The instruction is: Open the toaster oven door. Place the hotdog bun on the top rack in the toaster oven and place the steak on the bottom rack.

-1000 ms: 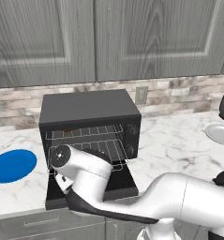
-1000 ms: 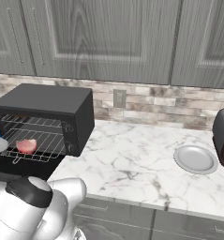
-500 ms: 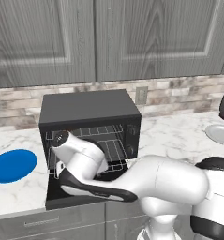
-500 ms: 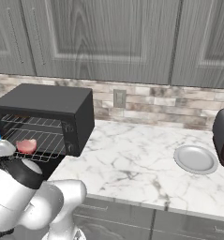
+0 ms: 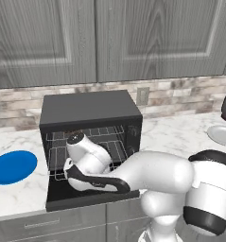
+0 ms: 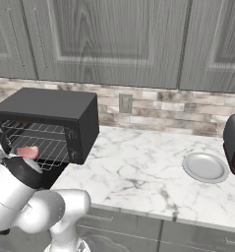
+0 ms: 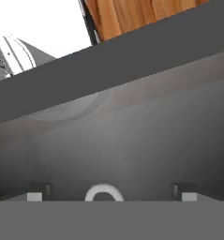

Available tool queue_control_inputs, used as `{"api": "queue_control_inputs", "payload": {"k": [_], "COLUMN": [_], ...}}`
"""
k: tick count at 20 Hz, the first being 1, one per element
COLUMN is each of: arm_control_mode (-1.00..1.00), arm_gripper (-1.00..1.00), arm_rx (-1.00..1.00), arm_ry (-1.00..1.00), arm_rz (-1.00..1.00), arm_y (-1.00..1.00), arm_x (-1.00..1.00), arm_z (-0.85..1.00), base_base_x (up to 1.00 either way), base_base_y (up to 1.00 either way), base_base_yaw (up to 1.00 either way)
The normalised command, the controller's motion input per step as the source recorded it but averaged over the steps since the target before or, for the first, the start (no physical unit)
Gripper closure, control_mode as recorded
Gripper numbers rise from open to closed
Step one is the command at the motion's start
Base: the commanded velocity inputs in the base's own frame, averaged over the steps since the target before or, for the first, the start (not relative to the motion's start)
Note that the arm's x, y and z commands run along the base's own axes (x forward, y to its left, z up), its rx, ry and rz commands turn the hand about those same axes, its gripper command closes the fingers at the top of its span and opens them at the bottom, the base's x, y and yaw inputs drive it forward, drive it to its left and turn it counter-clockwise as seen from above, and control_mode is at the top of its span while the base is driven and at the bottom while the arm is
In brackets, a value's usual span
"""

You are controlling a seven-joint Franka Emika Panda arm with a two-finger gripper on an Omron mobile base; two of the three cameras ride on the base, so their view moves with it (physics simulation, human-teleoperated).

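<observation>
Toaster oven (image 5: pixel 88 111) sits on the marble counter (image 6: pixel 138 167) against the brick backsplash, black box with a dark-grey top. Toaster oven door (image 5: pixel 81 197) is fully down, lying flat out over the counter's front edge.

Arm reaches from the base into the oven mouth; its wrist and forearm sit low over the lowered door, blocking much of the cavity in the left base view. The gripper itself is hidden there. Hand view: dark grey surfaces close up, two small finger tips (image 7: pixel 34 196) well apart at the bottom, a small white curved shape visible between them. Whether it is truly open I cannot tell for certain.

Steak (image 6: pixel 28 152): pinkish-red piece visible in the right base view, lying on the bottom rack (image 6: pixel 52 152) near the oven's front, just beside the arm's dark joint. Top rack (image 5: pixel 98 133) shows as wire grid above; hotdog bun not made out.

Blue round plate (image 5: pixel 12 166) lies left of the oven. Grey plate (image 6: pixel 205 167) lies far right.
</observation>
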Motion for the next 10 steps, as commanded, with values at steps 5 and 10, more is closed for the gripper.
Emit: {"api": "queue_control_inputs", "payload": {"k": [5,10], "arm_control_mode": [-1.0,-1.0], "arm_gripper": [-1.0,-1.0], "arm_rx": [0.13,0.08], "arm_ry": [-0.01,-0.07], "arm_rz": [-0.2,-0.17], "arm_y": [0.0,0.0], "arm_x": [0.64,0.77], "arm_z": [-0.38,-0.05], "base_base_x": [0.0,0.0], "base_base_y": [0.0,0.0], "base_base_yaw": [0.0,0.0]}}
